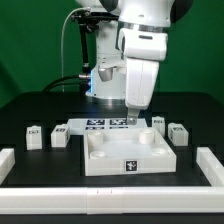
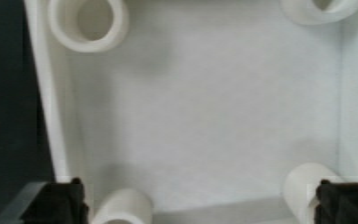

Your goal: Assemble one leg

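Observation:
Several legs, small white pegs with square tags, stand on the black table. Two are at the exterior view's left [image 1: 35, 137] [image 1: 60, 136] and two at its right [image 1: 158, 122] [image 1: 178, 132]. The large white square slab [image 1: 100, 160] with round corner sockets lies between them. My gripper [image 1: 131, 117] hangs low over the slab's back part, open and empty. In the wrist view the slab [image 2: 194, 110] fills the picture, with sockets [image 2: 87, 25] at its corners. The gripper [image 2: 197, 205] shows dark fingertips [image 2: 51, 205] wide apart. No leg shows in the wrist view.
The marker board [image 1: 100, 125] lies just behind the slab. White rails border the table at the front [image 1: 110, 190], the exterior view's left [image 1: 8, 160] and its right [image 1: 212, 165]. The arm's base [image 1: 100, 80] stands at the back.

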Controlling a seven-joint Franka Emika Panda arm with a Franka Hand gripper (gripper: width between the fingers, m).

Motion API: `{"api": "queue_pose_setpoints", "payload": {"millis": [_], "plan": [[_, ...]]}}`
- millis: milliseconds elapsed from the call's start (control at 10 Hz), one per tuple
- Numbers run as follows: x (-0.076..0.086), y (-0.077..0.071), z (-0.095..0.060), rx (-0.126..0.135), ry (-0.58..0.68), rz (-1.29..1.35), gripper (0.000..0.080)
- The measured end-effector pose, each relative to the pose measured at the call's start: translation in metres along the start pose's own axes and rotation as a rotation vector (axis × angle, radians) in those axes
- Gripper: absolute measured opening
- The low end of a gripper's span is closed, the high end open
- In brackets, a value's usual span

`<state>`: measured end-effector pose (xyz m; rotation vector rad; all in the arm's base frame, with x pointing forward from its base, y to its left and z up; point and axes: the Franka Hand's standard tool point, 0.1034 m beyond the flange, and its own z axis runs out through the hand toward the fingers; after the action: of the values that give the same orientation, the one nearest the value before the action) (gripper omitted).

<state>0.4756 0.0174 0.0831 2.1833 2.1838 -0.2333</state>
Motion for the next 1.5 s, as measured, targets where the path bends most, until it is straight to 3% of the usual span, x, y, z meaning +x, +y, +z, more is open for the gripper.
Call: {"api": "queue_pose_setpoints", "payload": {"millis": [400, 500, 700, 900, 1100, 1500], "plan": [[-0.001, 0.001, 0.001, 0.001, 0.001, -0.007, 0.065], [-0.008, 0.001, 0.0, 0.014, 0.011, -0.025, 0.065], [-0.02, -0.034, 0.009, 0.053, 0.041, -0.001, 0.065], [-0.018, -0.061, 0.02, 0.096, 0.066, -0.019, 0.065], [-0.009, -0.07, 0.031, 0.124, 0.084, -0.088, 0.065], [0.004, -0.067, 0.057, 0.171, 0.097, -0.101, 0.065]]}}
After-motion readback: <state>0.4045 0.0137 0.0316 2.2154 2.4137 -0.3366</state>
